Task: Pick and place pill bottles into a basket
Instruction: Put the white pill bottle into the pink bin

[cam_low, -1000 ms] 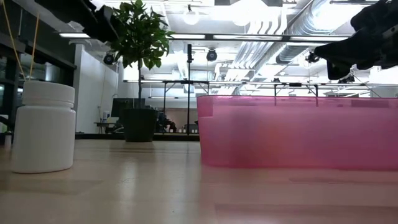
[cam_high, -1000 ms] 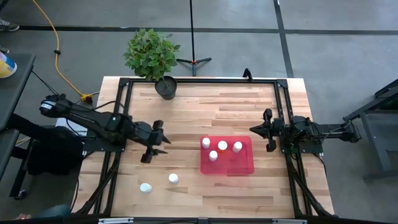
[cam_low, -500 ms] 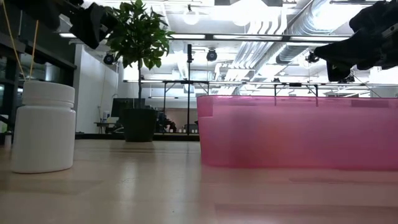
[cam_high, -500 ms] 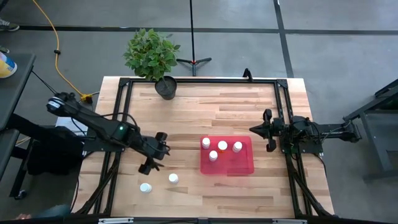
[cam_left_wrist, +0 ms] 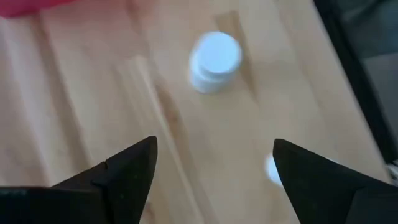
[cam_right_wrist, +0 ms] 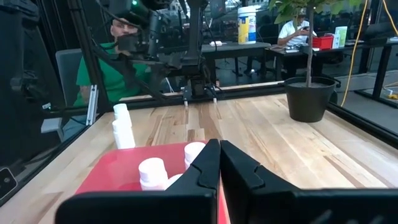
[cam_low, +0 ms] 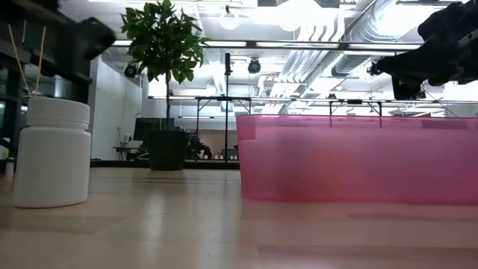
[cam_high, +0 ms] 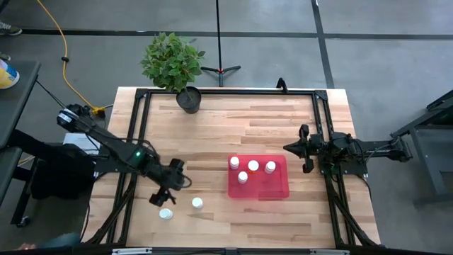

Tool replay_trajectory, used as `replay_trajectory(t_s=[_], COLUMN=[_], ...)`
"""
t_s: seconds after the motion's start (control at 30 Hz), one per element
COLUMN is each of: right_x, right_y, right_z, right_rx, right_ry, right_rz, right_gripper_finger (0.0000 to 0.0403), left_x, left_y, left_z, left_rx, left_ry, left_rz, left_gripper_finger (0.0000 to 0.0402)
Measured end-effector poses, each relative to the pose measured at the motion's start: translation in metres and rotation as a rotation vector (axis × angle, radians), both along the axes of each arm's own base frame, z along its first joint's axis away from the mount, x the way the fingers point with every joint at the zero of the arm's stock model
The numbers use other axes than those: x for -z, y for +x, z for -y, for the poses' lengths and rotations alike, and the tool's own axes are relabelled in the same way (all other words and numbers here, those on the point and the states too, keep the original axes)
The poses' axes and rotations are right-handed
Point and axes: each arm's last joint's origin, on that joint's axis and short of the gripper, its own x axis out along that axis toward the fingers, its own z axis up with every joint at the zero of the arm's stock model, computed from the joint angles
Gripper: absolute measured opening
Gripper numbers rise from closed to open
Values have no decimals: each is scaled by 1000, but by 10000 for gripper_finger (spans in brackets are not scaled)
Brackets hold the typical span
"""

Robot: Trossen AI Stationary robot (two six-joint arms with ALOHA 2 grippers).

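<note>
While four pill bottles (cam_high: 253, 168) stand upright inside the red basket (cam_high: 276, 188) at mid-table, two more bottles sit on the bare wood toward the table's near left corner, one (cam_high: 197, 203) nearer the basket and one (cam_high: 165, 214) farther out; the left gripper (cam_high: 164, 193) hangs just above and beside this pair, its fingers (cam_left_wrist: 124, 177) spread wide with nothing between them; the right gripper (cam_high: 306, 149) waits just right of the basket, fingers pressed together and empty; a potted plant (cam_high: 173, 64) stands at the table's far edge.
</note>
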Motion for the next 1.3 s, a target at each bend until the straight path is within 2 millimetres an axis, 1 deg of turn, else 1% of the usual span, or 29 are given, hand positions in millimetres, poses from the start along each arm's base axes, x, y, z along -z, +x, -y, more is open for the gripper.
replay_trajectory(t_s=[0.33,0.5,0.63,0.83,1.0,1.3], right_x=[0,0,0,0,0,0], right_y=[0,0,0,0,0,0], right_z=[0,0,0,0,0,0], right_rx=[2,1,1,1,1,1], right_ry=[-10,-10,-10,-11,-11,-11], right_rz=[-1,-1,-1,-1,-1,-1], right_gripper_finger=[3,1,4,1,3,3], left_x=[3,4,7,17,28,43], left_y=[-20,-31,-35,-30,-26,-20], left_z=[36,49,56,65,67,75], left_rx=[40,40,43,53,40,37], left_ry=[-123,-153,-153,-140,-84,-56], left_rz=[-97,-139,-165,-179,-204,-236], left_gripper_finger=[335,334,327,319,321,321])
